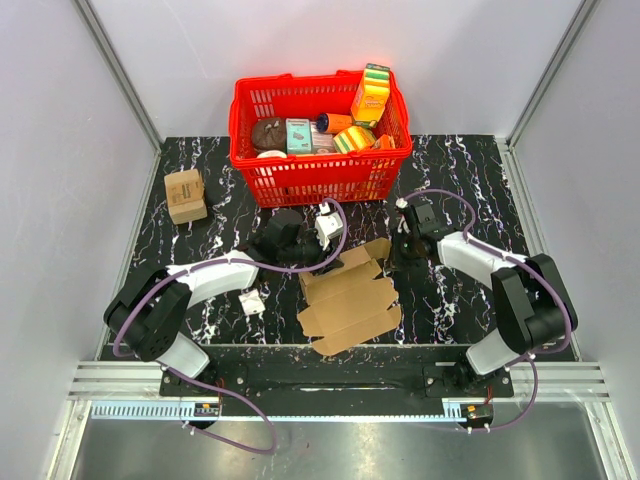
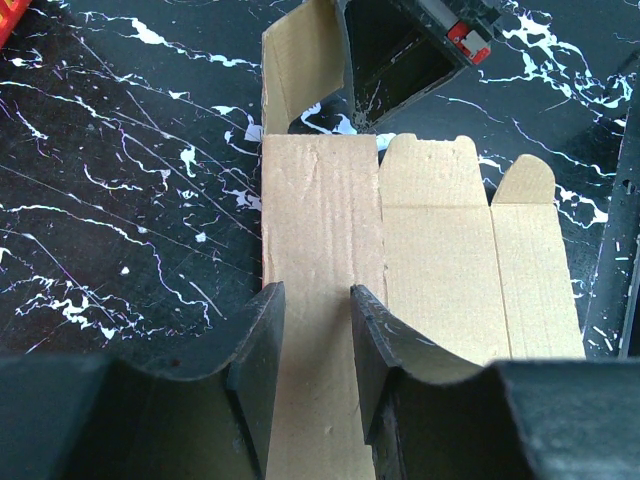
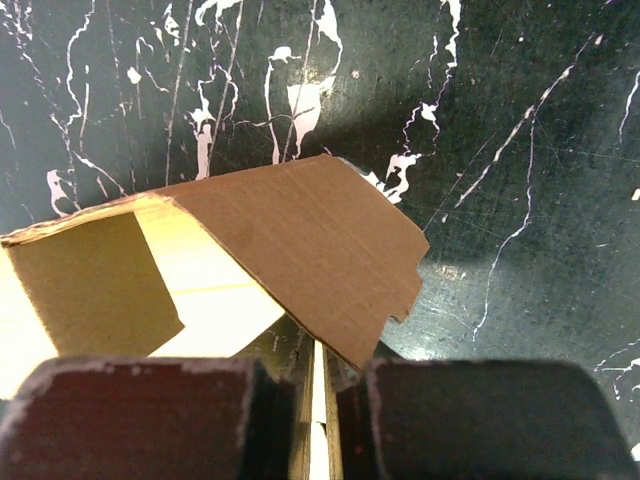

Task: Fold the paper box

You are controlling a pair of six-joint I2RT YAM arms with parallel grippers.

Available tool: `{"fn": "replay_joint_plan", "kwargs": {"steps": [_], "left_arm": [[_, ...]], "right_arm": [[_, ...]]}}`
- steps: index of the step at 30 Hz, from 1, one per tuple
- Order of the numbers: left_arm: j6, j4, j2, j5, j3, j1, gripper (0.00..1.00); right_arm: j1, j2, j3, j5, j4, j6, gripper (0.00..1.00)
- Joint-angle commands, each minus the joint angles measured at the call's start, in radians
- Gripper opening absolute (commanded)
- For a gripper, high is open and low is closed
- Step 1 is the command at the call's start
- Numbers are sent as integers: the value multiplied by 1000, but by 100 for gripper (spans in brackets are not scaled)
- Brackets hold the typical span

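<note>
Shut and pressed against a paper box (image 1: 350, 300) flap, right jaws prop it for creasing; left jaws, open, steady the flat panel.

The table (image 1: 470, 170) has a glossy black top veined with white like marble, and it fills the floor of a small booth. Plain pale grey walls (image 1: 330, 40) close it in at the back and on both sides, joined at the corners by slanting aluminium posts (image 1: 118, 75). Along the near edge runs a silver rail (image 1: 110, 378), and below it lies a dull, shiny metal sheet (image 1: 330, 450) that catches soft, even light.
</note>
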Motion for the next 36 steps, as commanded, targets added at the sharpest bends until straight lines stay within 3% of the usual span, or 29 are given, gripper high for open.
{"fn": "replay_joint_plan", "kwargs": {"steps": [1, 36], "left_arm": [[18, -6, 17, 0, 29, -8, 37], [23, -17, 19, 1, 37, -13, 36]], "right_arm": [[-4, 26, 37, -36, 24, -22, 9], [-4, 110, 26, -342, 136, 9, 8]]}}
